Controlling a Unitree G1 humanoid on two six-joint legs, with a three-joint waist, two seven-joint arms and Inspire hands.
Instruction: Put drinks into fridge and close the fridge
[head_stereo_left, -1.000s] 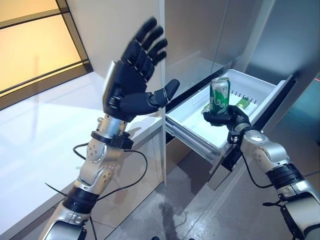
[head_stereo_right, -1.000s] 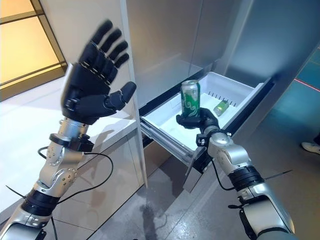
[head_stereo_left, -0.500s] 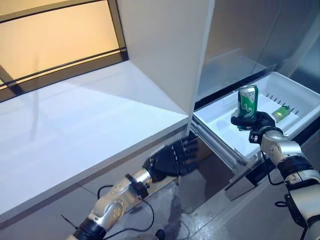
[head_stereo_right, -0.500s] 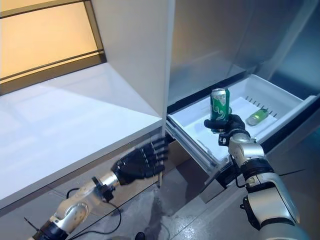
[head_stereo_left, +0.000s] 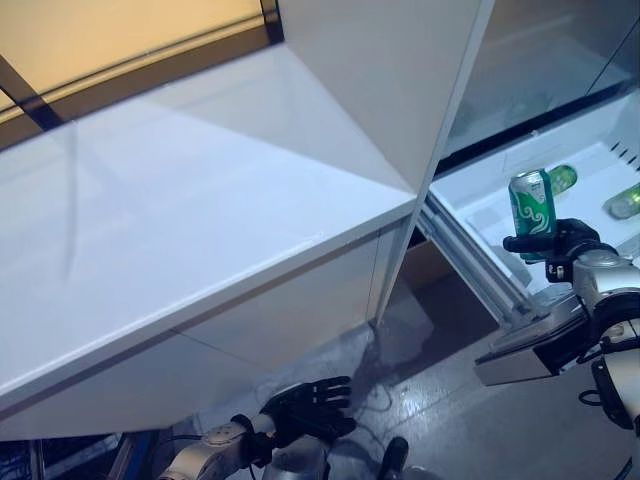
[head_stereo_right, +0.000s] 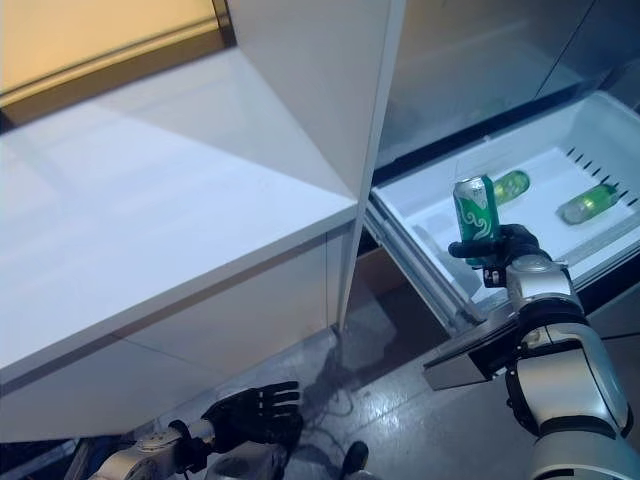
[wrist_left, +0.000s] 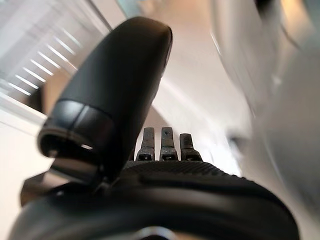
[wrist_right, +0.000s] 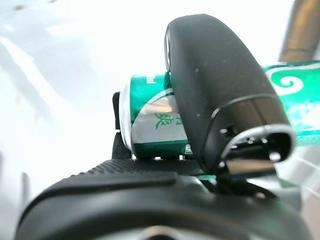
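Observation:
My right hand (head_stereo_left: 565, 243) is shut on a green can (head_stereo_left: 533, 202) and holds it upright over the front part of the open white fridge drawer (head_stereo_left: 470, 200). The can also shows in the right wrist view (wrist_right: 155, 125) under the thumb (wrist_right: 220, 95). Green drinks (head_stereo_right: 585, 203) lie on their sides in the drawer behind the can. My left hand (head_stereo_left: 305, 405) hangs low near the floor in front of the white counter, fingers straight and empty; it also shows in the left wrist view (wrist_left: 150, 185).
A white counter (head_stereo_left: 180, 220) fills the left and middle. A tall white panel (head_stereo_left: 390, 70) stands between the counter and the grey fridge body. The drawer's dark front (head_stereo_left: 535, 345) juts out over the grey floor (head_stereo_left: 450, 420).
The camera has swung left and down. My left hand has dropped from beside the counter front to near the floor. My right hand still holds the can over the drawer.

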